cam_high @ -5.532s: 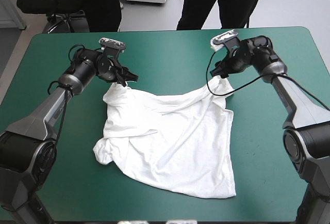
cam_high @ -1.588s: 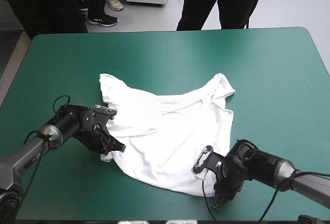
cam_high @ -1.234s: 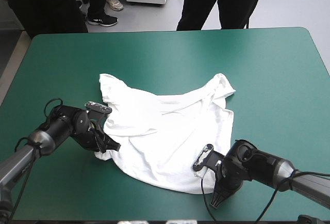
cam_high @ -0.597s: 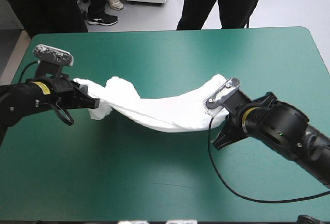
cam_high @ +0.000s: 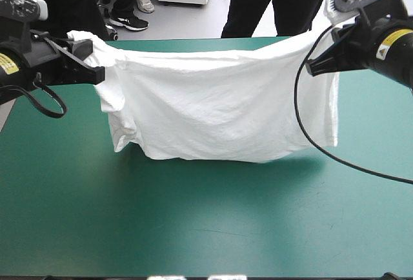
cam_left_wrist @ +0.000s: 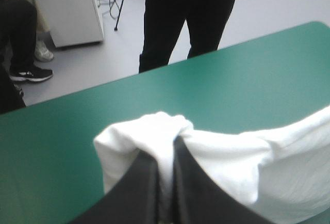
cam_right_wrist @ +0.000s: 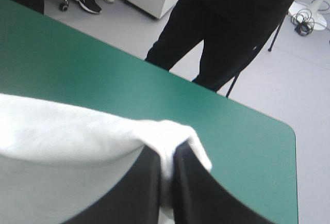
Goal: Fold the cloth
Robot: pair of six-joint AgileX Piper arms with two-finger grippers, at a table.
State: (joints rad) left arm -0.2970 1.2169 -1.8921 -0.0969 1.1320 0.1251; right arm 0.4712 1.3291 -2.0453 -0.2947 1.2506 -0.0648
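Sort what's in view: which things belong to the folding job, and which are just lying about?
Job: the T-shirt, held up and stretched; left tool, shut on one top corner; right tool, shut on the other.
Lying about: nothing visible; just the teal-green table below.

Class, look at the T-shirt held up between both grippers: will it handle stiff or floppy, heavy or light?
Probably floppy: the T-shirt hangs limp and wrinkled between the left gripper and right gripper. Likely light: two small pinches hold it up.
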